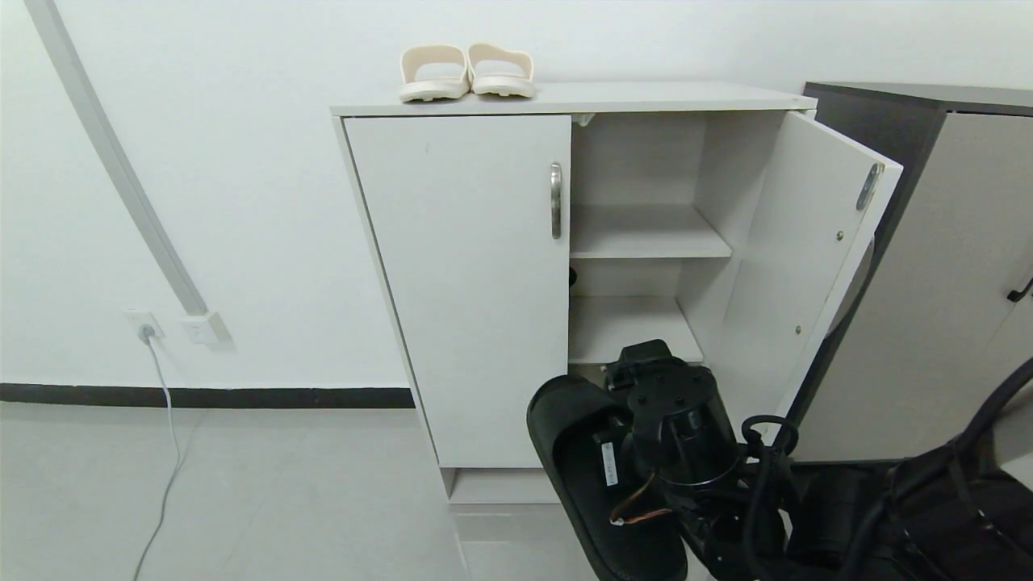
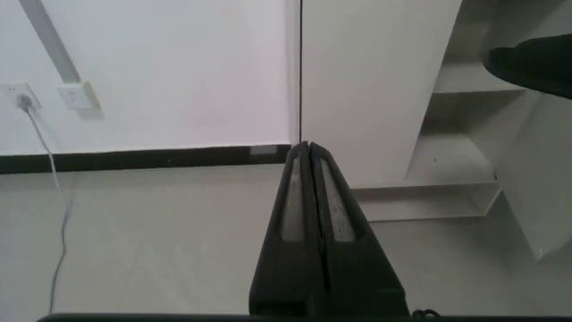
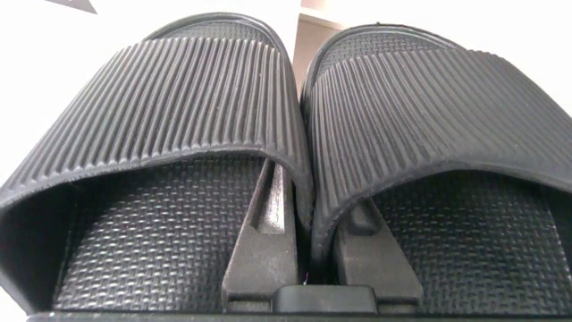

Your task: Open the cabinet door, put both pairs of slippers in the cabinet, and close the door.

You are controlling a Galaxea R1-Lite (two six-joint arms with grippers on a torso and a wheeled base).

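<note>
grey side cabinet (image 1: 944,282) at right; slanting wall conduit (image 1: 115,157); socket (image 1: 144,324) with white cable (image 1: 171,452) trailing to tiled floor (image 1: 282,500); black skirting (image 1: 242,397).

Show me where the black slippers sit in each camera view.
Head view: black slippers low centre, before the open cabinet.
Left wrist view: a dark end jutting in beside the cabinet shelves.
Right wrist view: both side by side, right tool clamping their inner sides.
Shared landmark: the cabinet shelves, in head and left wrist views.
</note>
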